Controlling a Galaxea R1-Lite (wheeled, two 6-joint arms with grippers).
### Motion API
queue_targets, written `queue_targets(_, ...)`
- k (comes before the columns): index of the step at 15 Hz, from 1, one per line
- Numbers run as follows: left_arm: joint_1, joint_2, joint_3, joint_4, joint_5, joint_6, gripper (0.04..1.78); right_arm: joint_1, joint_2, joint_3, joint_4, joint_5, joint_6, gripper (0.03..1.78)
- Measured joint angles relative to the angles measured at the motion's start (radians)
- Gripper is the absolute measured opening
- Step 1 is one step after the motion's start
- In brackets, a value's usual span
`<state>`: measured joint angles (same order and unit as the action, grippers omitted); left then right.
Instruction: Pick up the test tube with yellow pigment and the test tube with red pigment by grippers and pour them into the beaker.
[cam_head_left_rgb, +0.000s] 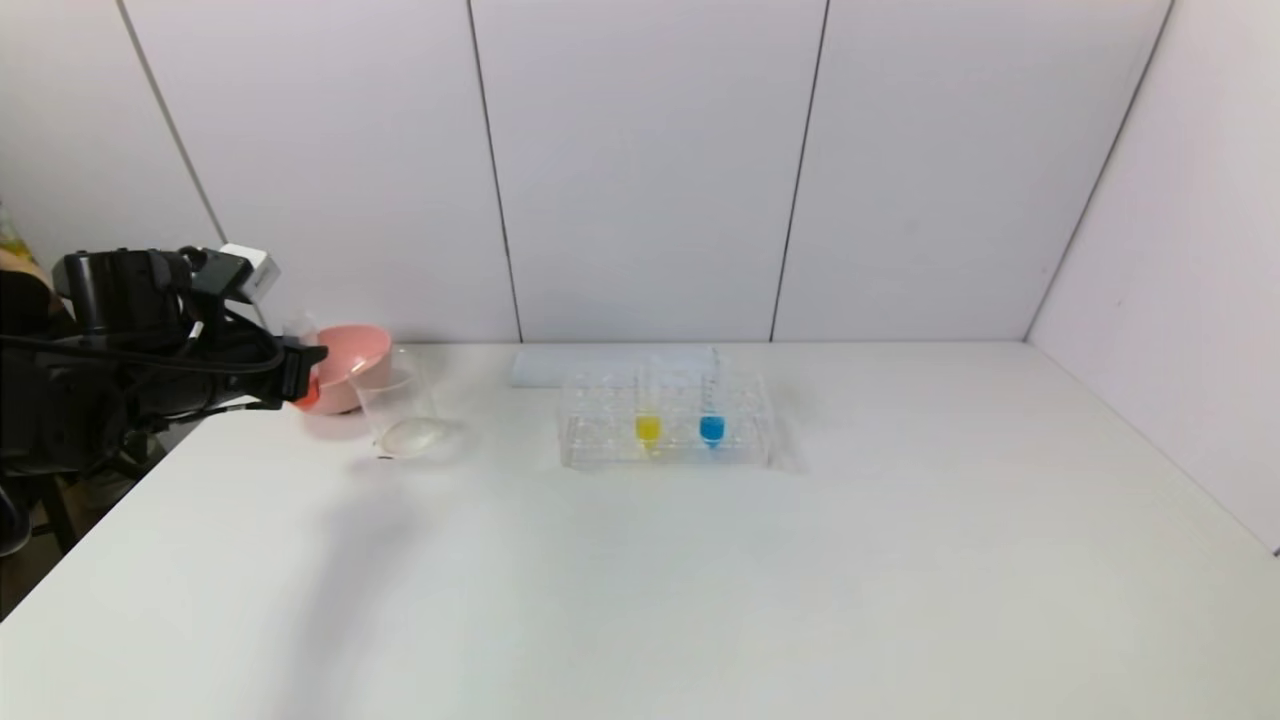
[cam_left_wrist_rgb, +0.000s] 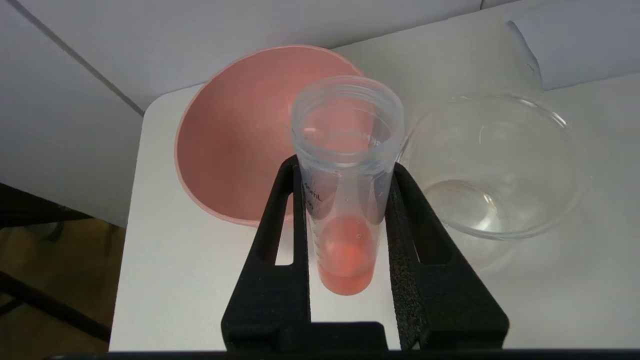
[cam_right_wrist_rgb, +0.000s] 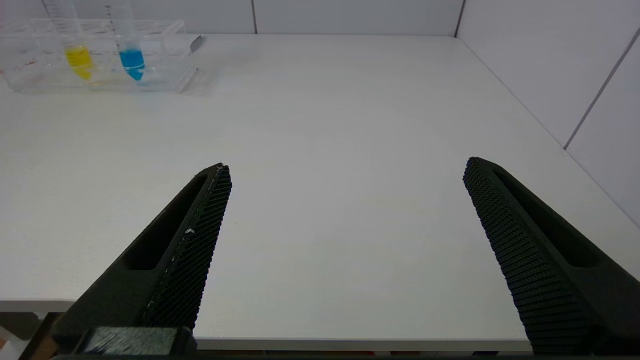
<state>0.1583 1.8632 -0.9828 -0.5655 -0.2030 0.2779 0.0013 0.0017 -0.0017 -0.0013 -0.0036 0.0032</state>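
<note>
My left gripper (cam_head_left_rgb: 303, 372) (cam_left_wrist_rgb: 345, 172) is shut on the test tube with red pigment (cam_left_wrist_rgb: 346, 200) (cam_head_left_rgb: 306, 398), gripped on its clear wall above the red-orange liquid. It hangs just left of the beaker (cam_head_left_rgb: 397, 405) (cam_left_wrist_rgb: 495, 165), which stands empty. The test tube with yellow pigment (cam_head_left_rgb: 648, 428) (cam_right_wrist_rgb: 79, 57) stands in the clear rack (cam_head_left_rgb: 600, 440) at the table's middle. My right gripper (cam_right_wrist_rgb: 345, 170) is open with nothing between its fingers, low over the table's near edge and out of the head view.
A pink bowl (cam_head_left_rgb: 355, 350) (cam_left_wrist_rgb: 235, 135) sits just behind the held tube and the beaker. A tube with blue liquid (cam_head_left_rgb: 711, 428) (cam_right_wrist_rgb: 132, 60) stands in the rack beside the yellow one. Walls close the back and right of the table.
</note>
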Motion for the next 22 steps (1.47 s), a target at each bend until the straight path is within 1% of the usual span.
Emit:
queue_targets(2,0.007,-0.009,-0.021,0.066,-0.003,0.036,0.47,0.0,0.0,0.0,0.0,0.0,0.0,1.7)
queue_targets(4,0.014,-0.015,-0.036,0.1,-0.004,0.078,0.47,0.0,0.0,0.0,0.0,0.0,0.0,1.7)
queue_targets(7,0.037,-0.018,-0.061,0.135,-0.005,0.195,0.47,0.0,0.0,0.0,0.0,0.0,0.0,1.7)
queue_targets(9,0.046,-0.027,-0.09,0.219,-0.007,0.256,0.47,0.0,0.0,0.0,0.0,0.0,0.0,1.7)
queue_targets(10,0.052,-0.032,-0.104,0.258,-0.014,0.276,0.47,0.0,0.0,0.0,0.0,0.0,0.0,1.7)
queue_targets(12,0.063,-0.039,-0.13,0.311,-0.057,0.32,0.47,0.0,0.0,0.0,0.0,0.0,0.0,1.7)
queue_targets(14,0.073,-0.042,-0.156,0.36,-0.063,0.365,0.47,0.0,0.0,0.0,0.0,0.0,0.0,1.7)
queue_targets(22,0.076,-0.026,-0.231,0.481,-0.107,0.427,0.47,0.0,0.0,0.0,0.0,0.0,0.0,1.7)
